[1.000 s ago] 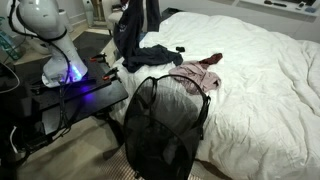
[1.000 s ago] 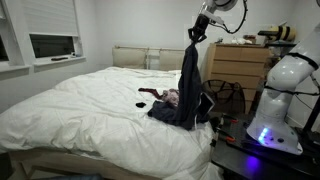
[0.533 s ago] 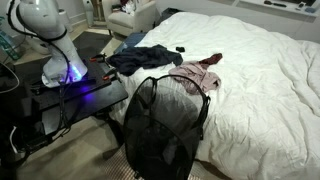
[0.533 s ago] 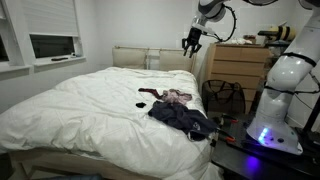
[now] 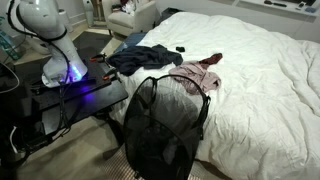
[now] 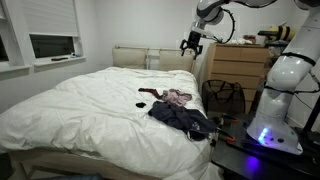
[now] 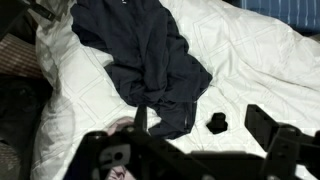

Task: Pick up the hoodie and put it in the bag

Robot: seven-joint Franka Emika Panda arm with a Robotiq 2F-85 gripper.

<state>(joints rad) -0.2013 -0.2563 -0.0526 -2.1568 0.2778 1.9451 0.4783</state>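
Hoodie [image 5: 145, 58] heaped in a dark pile at the left edge of the bed [image 5: 260, 70], just beside the pink-and-white garment [image 5: 195, 75] and wholly outside the bag [image 5: 160, 125]. Bag upright on the floor against the bed's near side, close to both garments. Gripper [image 6: 191, 43] high above the hoodie, fingers spread wide apart, nothing between them.

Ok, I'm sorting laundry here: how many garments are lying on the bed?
4: the dark hoodie crumpled at the edge of the bed, a pink-and-white garment right beside it, a dark red piece and a small black one. The hoodie's folds may hide another piece.
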